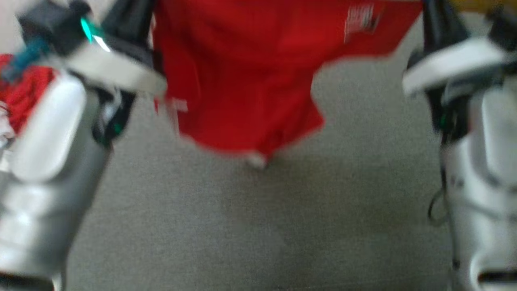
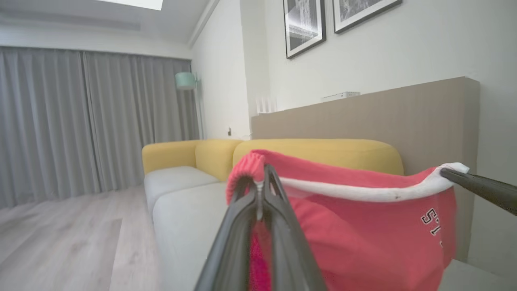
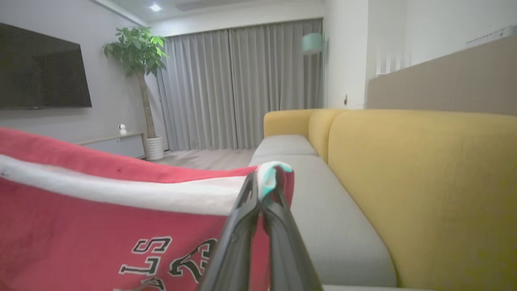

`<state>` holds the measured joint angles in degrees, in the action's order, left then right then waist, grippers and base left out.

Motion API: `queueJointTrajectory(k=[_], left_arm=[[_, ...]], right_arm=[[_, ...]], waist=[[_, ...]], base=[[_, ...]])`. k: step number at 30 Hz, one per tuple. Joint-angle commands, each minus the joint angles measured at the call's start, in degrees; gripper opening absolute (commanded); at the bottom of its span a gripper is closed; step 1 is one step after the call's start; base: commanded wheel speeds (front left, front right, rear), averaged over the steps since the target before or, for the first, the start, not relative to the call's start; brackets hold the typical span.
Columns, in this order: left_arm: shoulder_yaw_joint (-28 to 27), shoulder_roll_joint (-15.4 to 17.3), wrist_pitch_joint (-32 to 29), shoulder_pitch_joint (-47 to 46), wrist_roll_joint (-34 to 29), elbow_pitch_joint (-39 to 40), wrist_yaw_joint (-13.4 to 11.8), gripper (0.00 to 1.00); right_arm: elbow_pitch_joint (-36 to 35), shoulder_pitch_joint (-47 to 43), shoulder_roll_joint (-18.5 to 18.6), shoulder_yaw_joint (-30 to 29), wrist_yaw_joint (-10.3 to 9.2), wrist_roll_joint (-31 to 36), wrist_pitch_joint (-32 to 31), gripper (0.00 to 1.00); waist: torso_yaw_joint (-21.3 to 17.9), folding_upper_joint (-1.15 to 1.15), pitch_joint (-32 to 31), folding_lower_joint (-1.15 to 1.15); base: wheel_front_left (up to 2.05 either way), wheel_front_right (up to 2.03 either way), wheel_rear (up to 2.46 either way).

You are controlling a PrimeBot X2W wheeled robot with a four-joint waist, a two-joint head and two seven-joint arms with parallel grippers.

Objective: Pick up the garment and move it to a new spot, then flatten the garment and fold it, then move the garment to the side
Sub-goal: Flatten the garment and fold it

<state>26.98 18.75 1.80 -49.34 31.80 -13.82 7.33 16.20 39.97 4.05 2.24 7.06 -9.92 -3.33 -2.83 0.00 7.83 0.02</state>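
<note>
Clamping the white-trimmed edge between tightly closed fingers, the left gripper rises from the bottom centre of its own wrist view with red cloth bunched over its tips. The right gripper does the same in its view, pinched shut on a fold of white and teal trim. The garment is stretched between them, so its held edge runs straight across the frame from one pincer to the other. The rest hangs below both, ending in a low point near the middle of the head view, above the grey sofa seat. Each arm holds one end, so neither is nearer; I judge the coming move depends on lowering both together, so the hanging part meets the seat first and spreads flat. Black block letters outlined in white show at the lower left of the right wrist view, something like "S", "T", "S", cut off by the frame; no whole word can be read. The white print at the upper right of the head view is too blurred to read. A second red heap lies at the left edge. Farther off are the yellow backrest, grey curtains, a potted plant and a dark screen.
</note>
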Motion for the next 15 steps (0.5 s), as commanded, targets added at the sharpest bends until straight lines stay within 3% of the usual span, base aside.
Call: queueJointTrajectory(k=[1, 8, 15], left_arm=[[-1.46, 2.79, 1.70, -6.27, 0.40, -0.37, 0.13, 0.00], [3.28, 4.25, 7.58, -15.58, 2.92, -7.86, 0.14, 0.00], [9.72, 5.59, 11.43, -8.97, 9.01, -9.30, 0.15, 0.00]], right_arm=[[0.29, 5.03, -0.61, 0.80, 0.43, 1.01, 2.18, 0.00], [8.65, 13.61, -1.10, 0.65, 0.43, 2.02, 9.90, 0.00], [11.76, 5.75, -1.15, 5.68, 0.43, -2.01, 15.08, 0.00]], waist=[[-1.45, 0.00, 3.69, -0.02], [-2.30, 0.00, 8.33, -0.02], [-2.64, 0.00, 10.34, -0.02]], base=[[0.00, 0.00, 0.00], [0.00, 0.00, 0.00], [0.00, 0.00, 0.00]])
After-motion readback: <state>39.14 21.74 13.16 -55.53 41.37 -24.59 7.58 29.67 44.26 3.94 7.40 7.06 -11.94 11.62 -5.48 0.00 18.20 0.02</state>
